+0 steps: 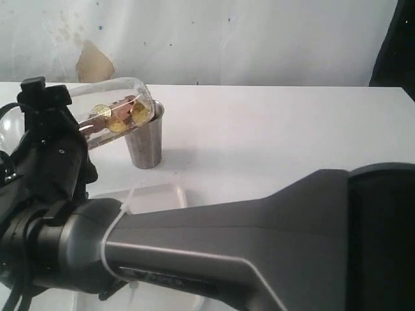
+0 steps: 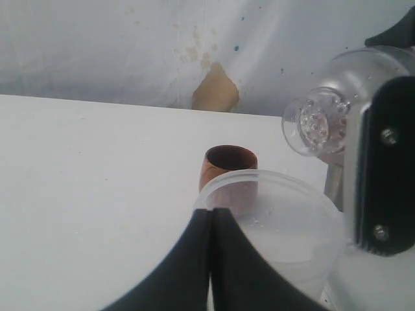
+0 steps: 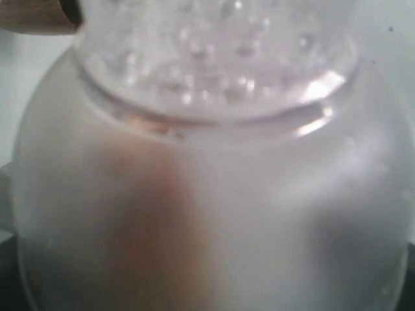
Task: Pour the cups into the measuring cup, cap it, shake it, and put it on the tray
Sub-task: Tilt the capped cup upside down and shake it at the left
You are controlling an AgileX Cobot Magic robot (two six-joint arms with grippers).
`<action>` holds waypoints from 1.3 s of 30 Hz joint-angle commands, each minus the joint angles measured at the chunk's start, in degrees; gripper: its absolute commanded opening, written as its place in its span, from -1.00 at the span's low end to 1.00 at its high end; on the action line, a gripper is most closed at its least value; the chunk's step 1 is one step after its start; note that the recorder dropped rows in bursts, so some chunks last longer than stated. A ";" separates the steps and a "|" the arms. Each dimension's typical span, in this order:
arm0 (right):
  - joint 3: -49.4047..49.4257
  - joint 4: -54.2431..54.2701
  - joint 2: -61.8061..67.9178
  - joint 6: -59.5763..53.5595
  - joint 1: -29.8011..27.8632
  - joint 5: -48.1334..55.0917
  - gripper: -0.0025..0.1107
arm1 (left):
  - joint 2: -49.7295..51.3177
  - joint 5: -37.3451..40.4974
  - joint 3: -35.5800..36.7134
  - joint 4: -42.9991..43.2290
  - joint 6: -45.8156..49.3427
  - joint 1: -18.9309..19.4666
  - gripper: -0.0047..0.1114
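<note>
The measuring cup (image 1: 113, 97) is in the air, held around its body by the right gripper (image 1: 65, 107), whose fingers are spread wide on it. Its long axis lies almost level. The base end is just above the rim of the steel tumbler (image 1: 146, 142), and the end with the cap points away from the tumbler, toward the gripper. Whether the base touches the rim cannot be told. Yellow and brown pieces sit inside, near the base end.

The left gripper (image 2: 211, 220) is clenched on nothing, so the right arm is the one to finish. The tray (image 1: 159, 194) lies near the tumbler, on its camera side. Probably the cup must turn upright before going down there.
</note>
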 commanded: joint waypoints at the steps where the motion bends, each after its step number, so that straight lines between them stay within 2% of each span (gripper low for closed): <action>1: -2.49 -6.81 1.89 -4.88 0.17 5.11 -0.96 | -0.24 -0.08 0.27 0.43 0.04 -0.25 -0.92; 5: -2.52 -7.48 2.42 -5.23 0.17 5.24 -0.96 | -0.24 -0.08 0.27 0.43 0.04 -0.25 -0.92; 10: -2.52 -7.48 2.42 -15.63 0.17 3.34 -0.96 | -0.24 -0.08 0.27 0.43 0.04 -0.25 -0.92; 26: -5.24 -7.48 2.42 -23.68 0.17 4.75 -0.96 | -0.24 -0.08 0.27 0.43 0.04 -0.25 -0.92; 33: -6.38 -7.48 2.31 -34.99 0.17 3.90 -0.96 | -0.24 -0.08 0.27 0.43 0.04 -0.25 -0.92; 39: -6.48 -7.48 1.97 -35.22 0.17 -0.16 -0.96 | -0.24 -0.08 0.27 0.43 0.04 -0.25 -0.92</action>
